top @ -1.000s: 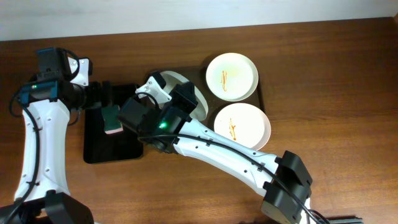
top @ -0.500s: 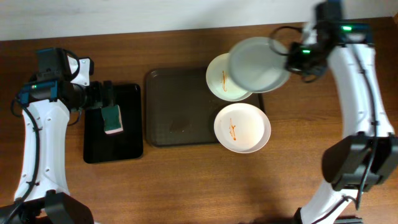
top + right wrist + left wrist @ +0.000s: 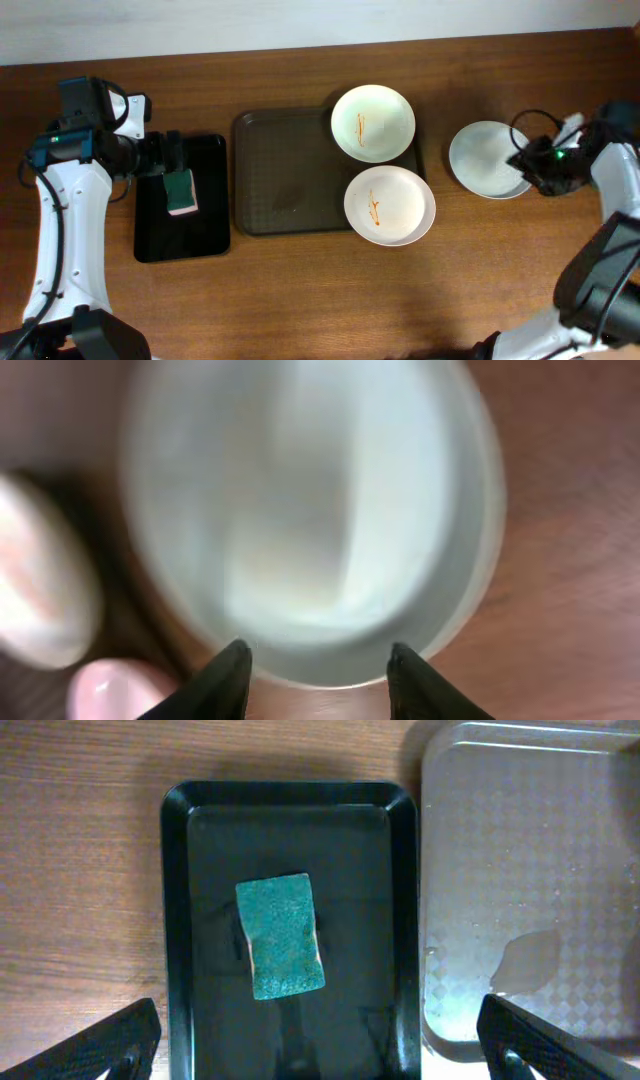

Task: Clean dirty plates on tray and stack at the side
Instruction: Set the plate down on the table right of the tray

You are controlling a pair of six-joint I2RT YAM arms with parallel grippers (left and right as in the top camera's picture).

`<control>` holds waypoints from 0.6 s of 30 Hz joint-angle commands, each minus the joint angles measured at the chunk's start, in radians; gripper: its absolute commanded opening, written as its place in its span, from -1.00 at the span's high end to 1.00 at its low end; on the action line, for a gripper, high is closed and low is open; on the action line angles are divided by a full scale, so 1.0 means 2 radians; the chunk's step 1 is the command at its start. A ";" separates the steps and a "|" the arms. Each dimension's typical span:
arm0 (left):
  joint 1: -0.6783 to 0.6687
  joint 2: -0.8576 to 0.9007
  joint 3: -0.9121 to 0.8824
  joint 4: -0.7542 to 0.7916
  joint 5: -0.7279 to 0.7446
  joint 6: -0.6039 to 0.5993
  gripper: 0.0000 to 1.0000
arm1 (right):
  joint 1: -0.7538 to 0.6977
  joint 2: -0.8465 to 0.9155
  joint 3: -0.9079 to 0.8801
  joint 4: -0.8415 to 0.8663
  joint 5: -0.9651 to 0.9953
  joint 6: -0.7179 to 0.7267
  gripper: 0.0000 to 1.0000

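one white plate (image 3: 310,510) — on the table, just let go by the right gripper (image 3: 318,665)

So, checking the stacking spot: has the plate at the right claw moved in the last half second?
Yes. Overhead, the clean plate has gone rightward and slightly down-frame, from over the tray's top right corner to a spot right of it.
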 commanded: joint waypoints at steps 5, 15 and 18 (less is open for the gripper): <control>-0.001 0.067 0.000 -0.008 -0.063 -0.007 -0.86 | 0.460 -0.080 0.016 -0.036 0.168 -0.021 0.06; -0.035 0.241 0.000 0.067 -0.103 0.007 -0.30 | 0.505 -0.076 0.016 -0.031 0.186 -0.003 0.06; -0.041 0.236 0.007 0.044 -0.111 0.006 -0.51 | 0.506 -0.076 0.016 -0.038 0.184 -0.003 0.06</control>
